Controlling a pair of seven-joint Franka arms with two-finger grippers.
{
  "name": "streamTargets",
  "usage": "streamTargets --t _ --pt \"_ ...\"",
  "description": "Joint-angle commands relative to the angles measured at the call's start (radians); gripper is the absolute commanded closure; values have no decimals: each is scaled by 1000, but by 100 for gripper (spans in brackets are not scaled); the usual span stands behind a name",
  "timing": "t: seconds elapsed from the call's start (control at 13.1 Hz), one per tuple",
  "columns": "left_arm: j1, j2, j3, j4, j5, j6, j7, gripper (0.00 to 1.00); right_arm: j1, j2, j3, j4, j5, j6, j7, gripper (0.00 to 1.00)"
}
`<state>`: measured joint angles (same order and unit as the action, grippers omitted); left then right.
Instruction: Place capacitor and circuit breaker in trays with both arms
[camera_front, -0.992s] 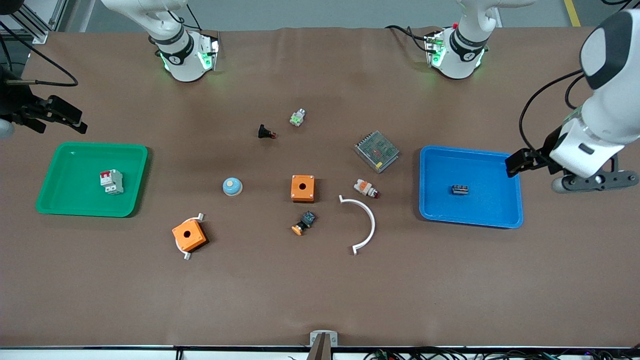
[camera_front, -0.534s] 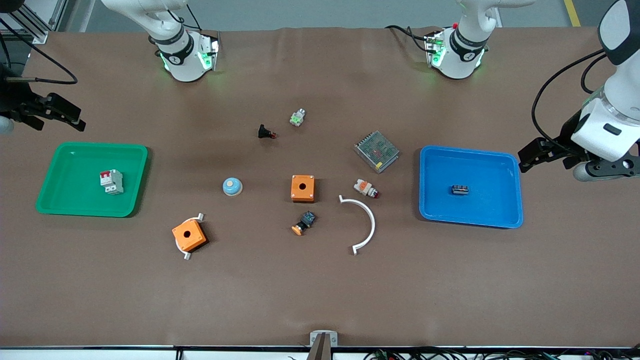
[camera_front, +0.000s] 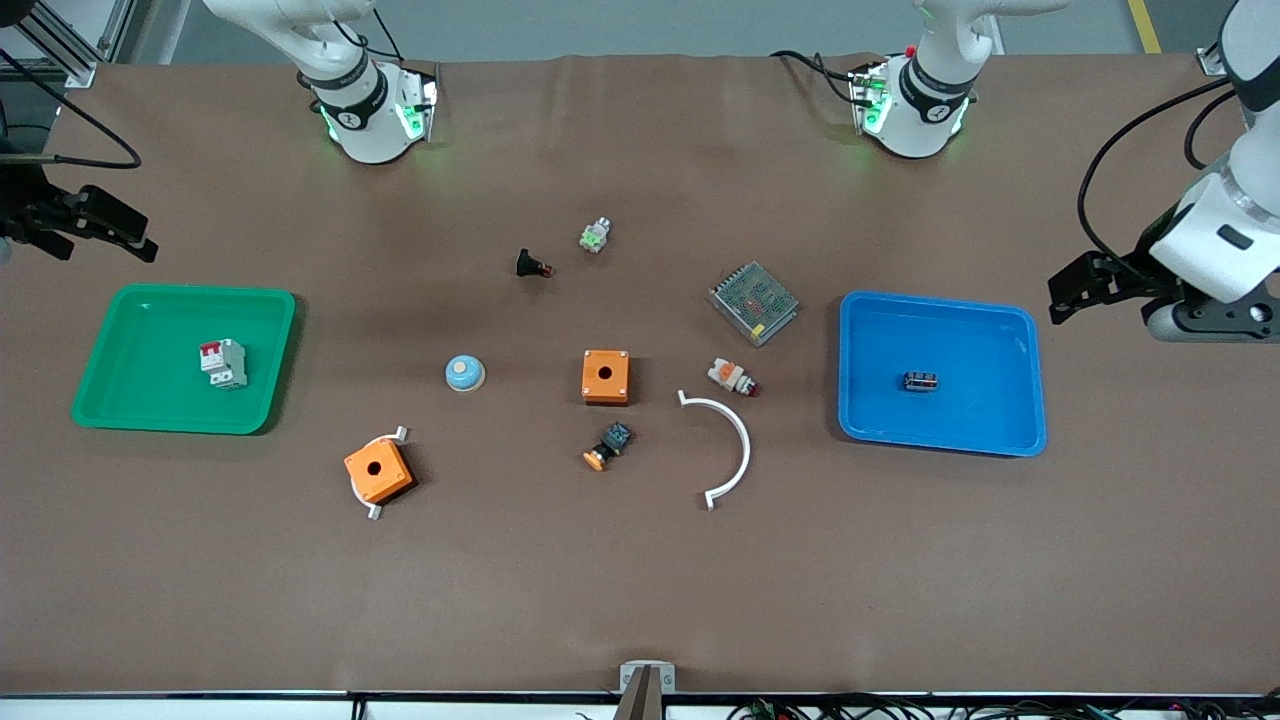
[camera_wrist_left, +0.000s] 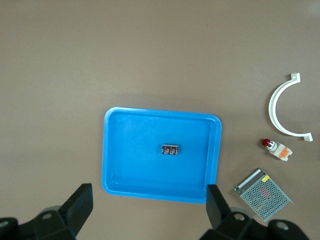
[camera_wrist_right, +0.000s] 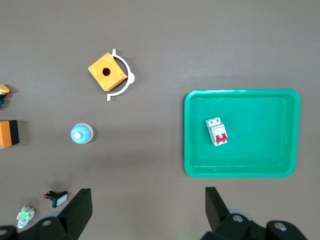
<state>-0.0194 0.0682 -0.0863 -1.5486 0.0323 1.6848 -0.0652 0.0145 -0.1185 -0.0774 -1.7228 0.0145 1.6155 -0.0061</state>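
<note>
The capacitor (camera_front: 920, 380), a tiny dark block, lies in the blue tray (camera_front: 1000, 330); it also shows in the left wrist view (camera_wrist_left: 170, 149) in that tray (camera_wrist_left: 200, 135). The circuit breaker (camera_front: 223, 362), white-grey with red levers, lies in the green tray (camera_front: 130, 320); it also shows in the right wrist view (camera_wrist_right: 217, 131) in that tray (camera_wrist_right: 270, 110). My left gripper (camera_front: 1080, 285) is open and empty, high above the table at the left arm's end, beside the blue tray. My right gripper (camera_front: 110, 225) is open and empty, high at the right arm's end.
On the table between the trays lie two orange boxes (camera_front: 605, 376) (camera_front: 378, 471), a white arc (camera_front: 735, 440), a metal mesh box (camera_front: 754, 302), a blue dome (camera_front: 464, 373), a white-and-orange part (camera_front: 732, 376), a black-and-blue part (camera_front: 609, 445) and small parts (camera_front: 532, 265) (camera_front: 595, 235).
The left arm has drawn back and up from its tray, the left gripper toward the left arm's end; the right gripper has hardly moved. The parts in the trays have not moved.
</note>
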Motion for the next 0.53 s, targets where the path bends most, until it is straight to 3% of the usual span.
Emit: streamTargets --t 0.0,0.46 --pt "7 -2 -3 33 12 -17 22 0 -10 -24 8 -21 -5 3 -8 0" --pt "6 5 -4 48 8 -17 8 0 -8 -23 10 -20 2 4 -8 0"
